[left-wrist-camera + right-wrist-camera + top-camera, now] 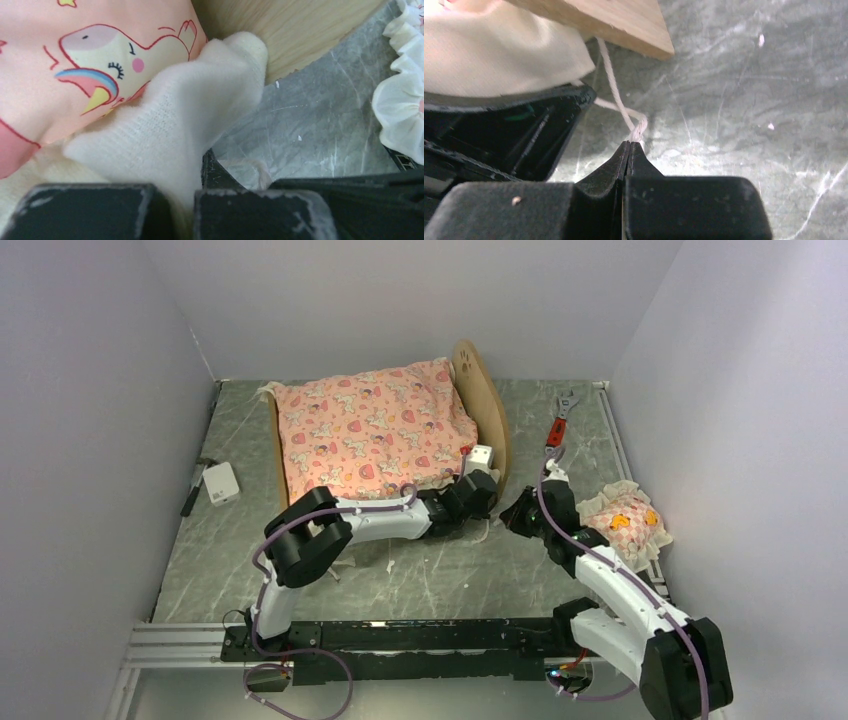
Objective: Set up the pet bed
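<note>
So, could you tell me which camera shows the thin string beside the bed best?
The right wrist view: the string runs from under the pet bed out behind the tip of the shut right gripper. The left wrist view shows a short loop; the top view, a faint line.

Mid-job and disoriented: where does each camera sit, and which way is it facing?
Top external: above and behind the bases, looking down on the table; both arms reach to the pet bed.
Left wrist: on the left arm, facing the mattress corner; left gripper shut on its white underside.
Right wrist: low over the table, facing the bed's wooden edge; right gripper shut on nothing, a string beyond its tip.
Shared: both wrist views show the bed's wood and the grey tabletop.
</note>
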Available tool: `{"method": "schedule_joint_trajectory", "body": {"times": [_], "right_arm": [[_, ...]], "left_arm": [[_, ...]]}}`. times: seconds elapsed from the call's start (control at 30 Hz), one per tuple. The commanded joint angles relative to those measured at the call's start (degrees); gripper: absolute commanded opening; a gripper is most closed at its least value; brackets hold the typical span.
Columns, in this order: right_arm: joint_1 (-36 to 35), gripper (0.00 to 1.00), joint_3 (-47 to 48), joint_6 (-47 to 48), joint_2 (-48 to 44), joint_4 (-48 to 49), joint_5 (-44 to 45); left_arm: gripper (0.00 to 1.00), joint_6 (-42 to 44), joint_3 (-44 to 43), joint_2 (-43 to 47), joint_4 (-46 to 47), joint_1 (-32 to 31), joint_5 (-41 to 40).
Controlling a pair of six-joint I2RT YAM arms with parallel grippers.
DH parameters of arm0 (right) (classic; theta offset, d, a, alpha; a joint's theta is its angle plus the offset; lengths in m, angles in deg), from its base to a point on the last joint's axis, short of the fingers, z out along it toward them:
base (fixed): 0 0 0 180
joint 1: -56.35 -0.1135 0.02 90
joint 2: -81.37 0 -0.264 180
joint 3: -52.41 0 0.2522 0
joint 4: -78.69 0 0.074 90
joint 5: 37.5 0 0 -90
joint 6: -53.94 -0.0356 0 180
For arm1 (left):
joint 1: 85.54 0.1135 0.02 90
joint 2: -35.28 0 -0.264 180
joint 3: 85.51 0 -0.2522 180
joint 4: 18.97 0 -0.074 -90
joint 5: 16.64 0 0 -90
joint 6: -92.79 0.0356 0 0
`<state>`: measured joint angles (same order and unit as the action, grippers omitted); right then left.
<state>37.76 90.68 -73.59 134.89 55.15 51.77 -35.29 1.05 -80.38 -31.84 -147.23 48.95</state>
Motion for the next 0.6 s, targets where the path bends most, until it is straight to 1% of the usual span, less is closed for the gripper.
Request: {"method": "schedule_joint_trajectory", "body": {"times": [0.0, 0.3, 0.57], "right_arm": [[2.7, 0.00, 2.9, 3.0, 0.7, 6.5, -5.8], [5.1, 0.00, 3.2, 4.4, 6.2, 16.7, -13.4], [6.1, 0.00, 2.4, 4.2, 10.7, 23.1, -16.7]], "left_arm": [[0.00, 1.6, 0.9, 4.4, 2.9, 0.4, 3.6], [0.00, 2.7, 2.0, 5.8, 3.0, 0.8, 6.6], [0.00, 3.3, 1.5, 5.8, 2.9, 0.9, 9.5]]}}
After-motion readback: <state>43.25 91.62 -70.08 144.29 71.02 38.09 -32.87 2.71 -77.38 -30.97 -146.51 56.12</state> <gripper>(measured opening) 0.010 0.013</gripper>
